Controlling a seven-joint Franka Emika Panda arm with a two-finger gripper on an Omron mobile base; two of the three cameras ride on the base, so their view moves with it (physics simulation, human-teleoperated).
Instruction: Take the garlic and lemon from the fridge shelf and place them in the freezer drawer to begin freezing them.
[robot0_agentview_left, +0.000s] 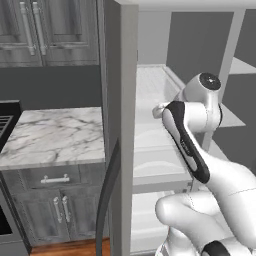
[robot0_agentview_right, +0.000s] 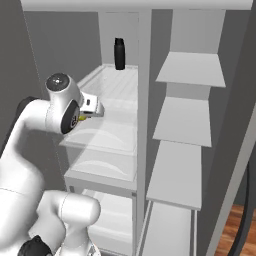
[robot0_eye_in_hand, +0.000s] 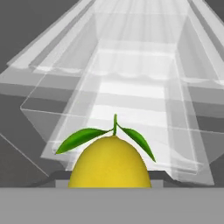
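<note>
The lemon (robot0_eye_in_hand: 109, 164), bright yellow with a stem and two green leaves, sits at the bottom of the hand view with my gripper shut on it; it covers the fingertips. From the right base view a sliver of the lemon (robot0_agentview_right: 81, 118) shows under the hand, and my gripper (robot0_agentview_right: 90, 114) hangs over the clear curved-front bins, below the ribbed fridge shelf (robot0_agentview_right: 117, 82). In the left base view the hand (robot0_agentview_left: 159, 111) pokes out past the forearm, level with the front of the fridge shelf (robot0_agentview_left: 150, 85). A pale box-shaped freezer drawer (robot0_agentview_right: 112, 212) lies at the bottom. The garlic is out of view.
A dark bottle (robot0_agentview_right: 119, 53) stands at the back of the ribbed shelf. Small grey shelves (robot0_agentview_right: 182, 120) line the right. Clear bins (robot0_eye_in_hand: 131, 109) lie under the hand. A marble counter (robot0_agentview_left: 55, 135) and the fridge wall (robot0_agentview_left: 120, 125) are to the left.
</note>
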